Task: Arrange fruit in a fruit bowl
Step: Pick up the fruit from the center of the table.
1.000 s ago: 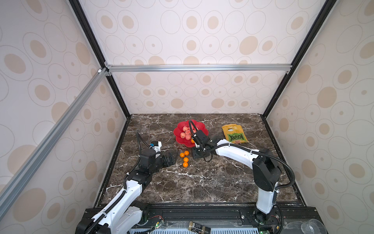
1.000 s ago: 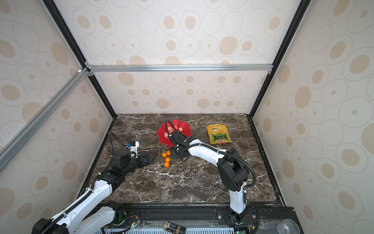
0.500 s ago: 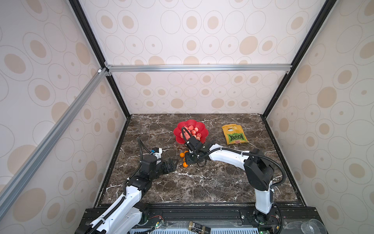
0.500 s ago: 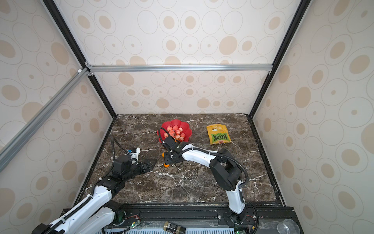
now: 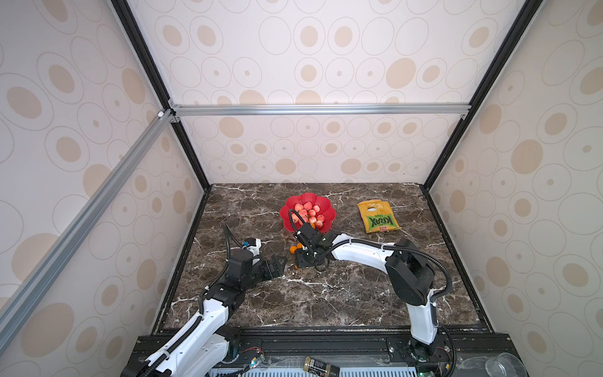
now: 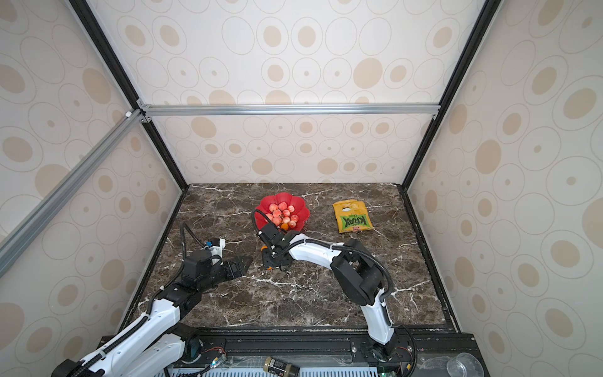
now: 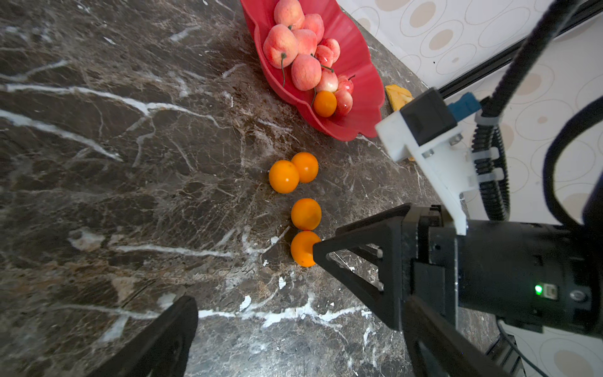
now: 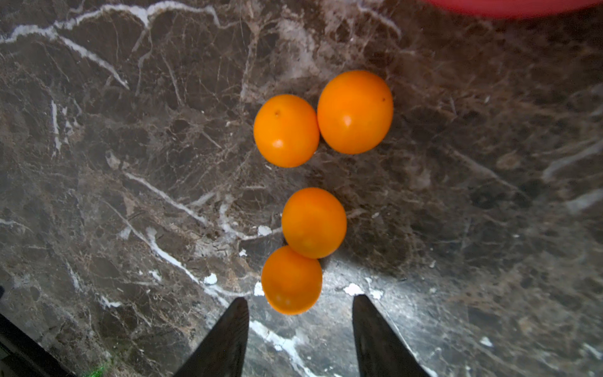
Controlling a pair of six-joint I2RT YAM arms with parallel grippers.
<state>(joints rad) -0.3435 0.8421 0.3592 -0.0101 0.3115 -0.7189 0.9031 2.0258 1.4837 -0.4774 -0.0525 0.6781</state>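
Oranges (image 8: 314, 222) lie near bowl (image 7: 365, 81) rim, right gripper (image 8: 300, 298) spread just beside.

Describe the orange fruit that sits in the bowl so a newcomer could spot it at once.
Find the red flower-shaped bowl toward the back of the marble table. Among its pink fruit, on the side nearest the robot, sits one orange fruit. It is the only orange one inside; four others lie outside on the marble.

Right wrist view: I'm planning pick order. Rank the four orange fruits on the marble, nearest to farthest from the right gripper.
1. End fruit, just ahead of the right gripper.
2. Middle fruit, directly beyond it.
3. Touching pair, nearest the red bowl: too close to call.
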